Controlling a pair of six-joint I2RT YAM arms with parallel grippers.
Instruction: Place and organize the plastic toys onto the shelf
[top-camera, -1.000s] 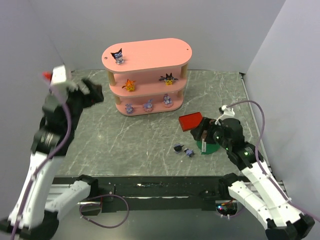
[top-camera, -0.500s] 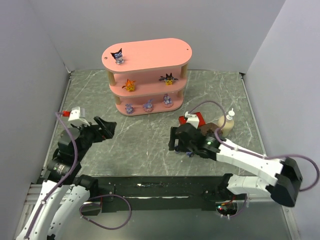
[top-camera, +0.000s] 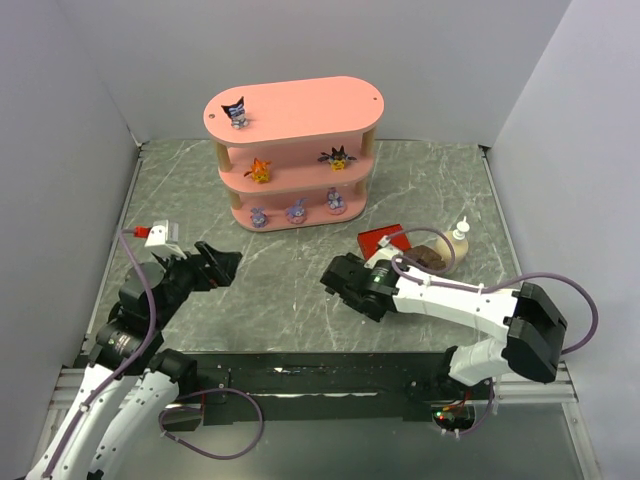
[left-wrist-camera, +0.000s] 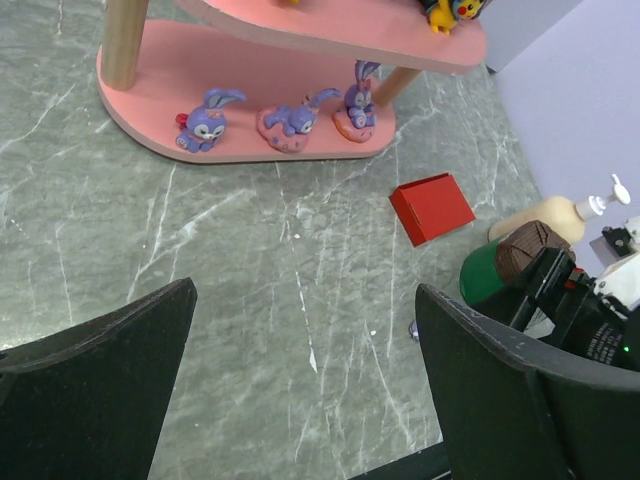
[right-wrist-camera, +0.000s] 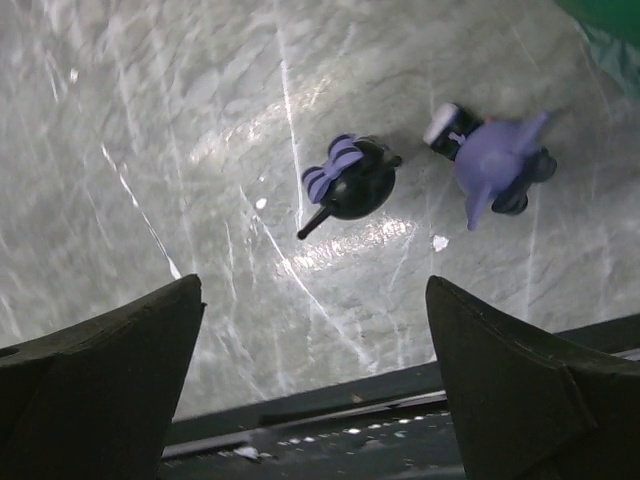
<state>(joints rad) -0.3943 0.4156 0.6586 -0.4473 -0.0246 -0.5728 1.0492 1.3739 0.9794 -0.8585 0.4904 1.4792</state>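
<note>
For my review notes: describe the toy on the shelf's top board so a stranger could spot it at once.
Find the pink three-tier shelf at the far side of the table. On its top board, near the left end, stands a dark figurine with pointed ears, the only toy on that board.

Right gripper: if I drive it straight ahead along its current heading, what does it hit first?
Probably the dark figurine with the lilac bow, lying on the table nearly centred ahead of the open right gripper. The second figurine lies off to one side. Depth is unclear from here.
</note>
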